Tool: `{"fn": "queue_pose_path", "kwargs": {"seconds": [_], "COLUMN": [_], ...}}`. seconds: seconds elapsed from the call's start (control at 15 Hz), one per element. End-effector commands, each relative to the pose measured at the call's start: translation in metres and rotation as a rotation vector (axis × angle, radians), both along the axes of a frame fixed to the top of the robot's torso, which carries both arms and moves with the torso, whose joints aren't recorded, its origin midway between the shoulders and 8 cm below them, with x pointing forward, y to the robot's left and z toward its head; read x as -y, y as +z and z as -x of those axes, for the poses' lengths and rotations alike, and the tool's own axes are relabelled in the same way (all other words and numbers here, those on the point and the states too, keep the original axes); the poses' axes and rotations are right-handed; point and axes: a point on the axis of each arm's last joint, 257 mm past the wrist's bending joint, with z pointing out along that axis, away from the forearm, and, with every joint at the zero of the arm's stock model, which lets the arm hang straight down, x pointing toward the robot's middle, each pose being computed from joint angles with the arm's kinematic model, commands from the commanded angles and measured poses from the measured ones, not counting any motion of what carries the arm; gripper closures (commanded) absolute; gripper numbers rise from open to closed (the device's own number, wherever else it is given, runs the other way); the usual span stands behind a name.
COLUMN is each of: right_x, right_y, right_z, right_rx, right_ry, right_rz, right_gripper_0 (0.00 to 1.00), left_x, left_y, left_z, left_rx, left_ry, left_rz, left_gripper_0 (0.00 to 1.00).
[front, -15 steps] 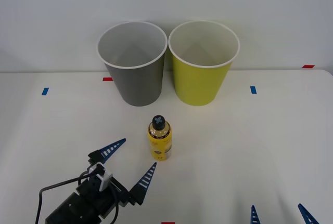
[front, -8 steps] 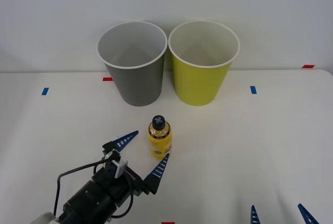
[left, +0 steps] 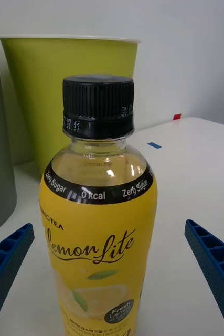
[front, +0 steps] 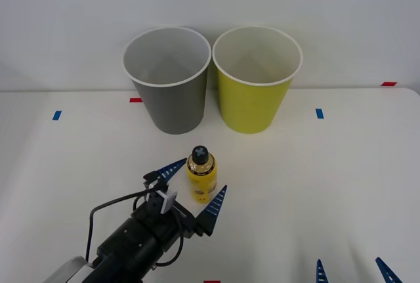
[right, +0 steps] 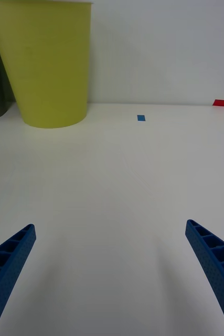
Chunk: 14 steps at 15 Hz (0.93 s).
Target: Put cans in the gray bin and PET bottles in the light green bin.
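The left gripper point(front: 195, 188) has its jaws spread either side of the upright PET bottle point(front: 201, 176), not touching. At twelve o'clock stand the gray bin point(front: 168, 92) and light green bin point(front: 254, 92). The right gripper point(front: 351, 271) sits at five o'clock, jaws apart.

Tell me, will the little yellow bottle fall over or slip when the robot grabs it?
The PET bottle stands upright, tall and narrow, so a sideways nudge could probably tip it, and then it might roll. Its wrap looks smooth and glossy, so it may be a bit slippery. The left gripper is open with fingers on both sides, so an even squeeze should likely keep it steady.
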Motion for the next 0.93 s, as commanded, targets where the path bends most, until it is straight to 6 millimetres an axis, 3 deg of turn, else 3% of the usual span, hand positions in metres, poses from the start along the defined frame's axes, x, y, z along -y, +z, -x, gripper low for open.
{"fn": "queue_pose_path", "kwargs": {"seconds": [0.07,0.6,0.67,0.8,0.87,0.93], "right_x": [0.0,0.0,0.0,0.0,0.0,0.0], "right_y": [0.0,0.0,0.0,0.0,0.0,0.0], "right_z": [0.0,0.0,0.0,0.0,0.0,0.0], "right_rx": [0.0,0.0,0.0,0.0,0.0,0.0], "right_ry": [0.0,0.0,0.0,0.0,0.0,0.0], "right_rz": [0.0,0.0,0.0,0.0,0.0,0.0], "right_gripper_0": [0.0,0.0,0.0,0.0,0.0,0.0], "left_x": [0.007,0.019,0.02,0.02,0.02,0.02], "left_y": [0.002,0.013,0.015,0.014,0.013,0.012], "left_z": [-0.006,-0.022,-0.023,-0.024,-0.024,-0.024], "left_rx": [-0.001,0.013,0.017,0.012,0.008,0.007], "left_ry": [0.003,0.011,0.009,0.012,0.014,0.013], "left_rz": [-0.018,-0.026,-0.026,-0.03,-0.031,-0.032], "left_gripper_0": [0.0,0.0,0.05,0.05,0.21,0.87]}}
